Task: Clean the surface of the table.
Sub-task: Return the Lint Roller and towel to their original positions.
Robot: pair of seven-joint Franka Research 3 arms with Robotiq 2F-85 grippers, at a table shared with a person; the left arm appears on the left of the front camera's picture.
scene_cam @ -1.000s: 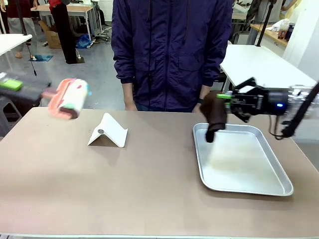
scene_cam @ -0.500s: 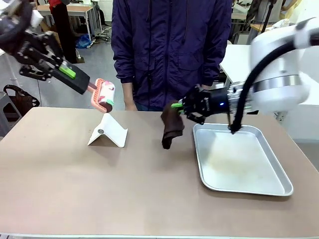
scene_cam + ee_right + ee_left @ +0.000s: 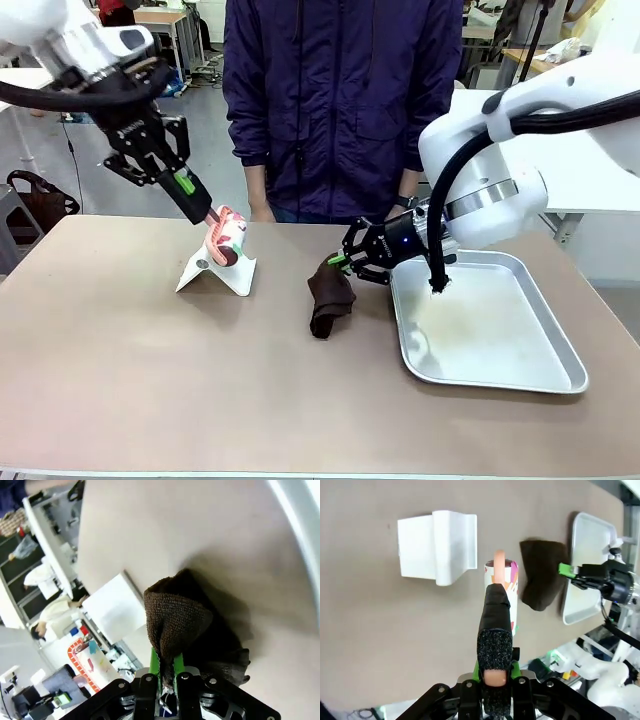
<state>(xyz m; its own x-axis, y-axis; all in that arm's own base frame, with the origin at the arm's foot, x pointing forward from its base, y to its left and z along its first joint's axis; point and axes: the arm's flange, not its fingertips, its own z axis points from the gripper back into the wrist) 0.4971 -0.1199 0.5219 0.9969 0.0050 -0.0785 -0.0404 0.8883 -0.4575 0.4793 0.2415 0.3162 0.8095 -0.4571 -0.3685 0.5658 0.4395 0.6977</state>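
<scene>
The right gripper (image 3: 340, 260) was clamped on a dark brown cloth (image 3: 328, 295) whose lower end rested on the table (image 3: 150, 380) below it, a metal tray (image 3: 490, 325) just beside. The left gripper (image 3: 205, 213) gripped a lint roller (image 3: 227, 238) by its handle, above a white stand (image 3: 217, 264)

No text, label or number is legible on the roller, cloth, stand or tray (the print on the roller (image 3: 227, 240) is just coloured shapes).

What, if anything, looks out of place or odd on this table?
Nothing stands out. The right gripper holds a brown cloth on the table beside the tray; the left gripper holds a lint roller over its white stand.
</scene>
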